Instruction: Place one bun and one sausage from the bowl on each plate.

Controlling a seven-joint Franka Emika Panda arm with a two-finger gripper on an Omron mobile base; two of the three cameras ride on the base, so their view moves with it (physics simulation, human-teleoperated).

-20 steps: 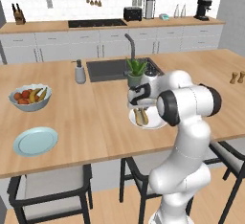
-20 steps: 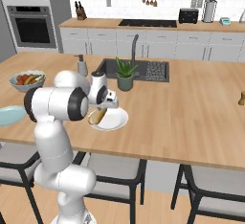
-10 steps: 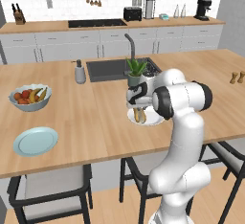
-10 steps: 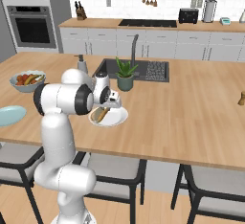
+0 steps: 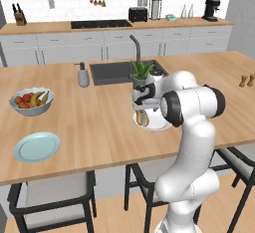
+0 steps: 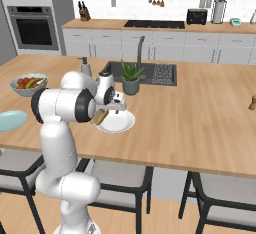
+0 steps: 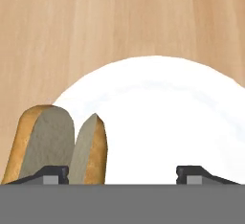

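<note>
A split golden bun rests on the left part of the white plate, upright on its edge. My gripper hangs just above the plate, open, its left fingertip in front of the bun and bare plate showing between the tips. From the base, the bun lies on the white plate under the gripper, near the counter's front edge. A pale blue plate sits bare far to the left. The brown bowl and the sausage are out of view.
A potted plant and the sink lie just behind the white plate. A soap dispenser and a pale grey fruit bowl stand to the left. Two small shakers are far right. Stools stand below the counter.
The jaws are open, and the bun still rests on the white plate. The arm has hardly moved.
</note>
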